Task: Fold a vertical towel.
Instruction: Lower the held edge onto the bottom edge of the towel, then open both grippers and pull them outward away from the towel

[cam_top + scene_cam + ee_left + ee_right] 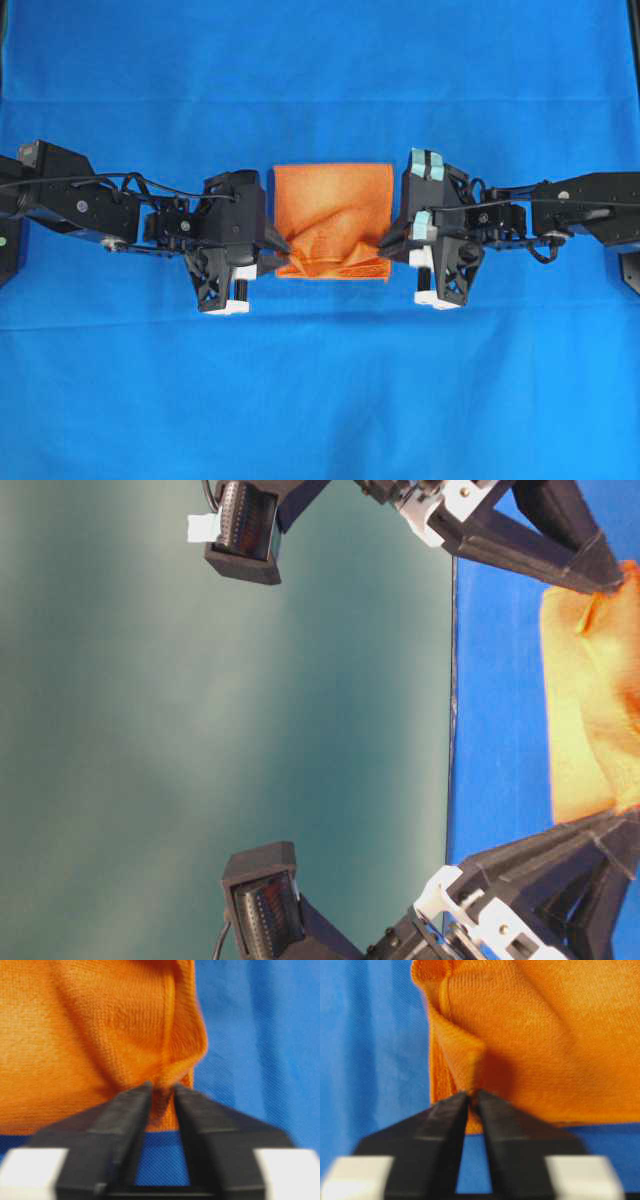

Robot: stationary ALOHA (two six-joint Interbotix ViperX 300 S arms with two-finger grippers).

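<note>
Centrally on the blue cloth (320, 400), folded orange towel (335, 215), rumpled along its near edge; left gripper (161, 1094) at the near-left corner, jaws narrowly parted around a raised fold; right gripper (471, 1095) at the near-right corner, jaws nearly together, pinching a raised fold

One orange towel (333, 215) lies on one blue cloth (320, 90) — a single sheet covering the table. Two black arms reach in, each ending in one gripper: the left gripper (283, 250) and the right gripper (385, 248) (two fingers apiece, so four in all) — one at each side.
</note>
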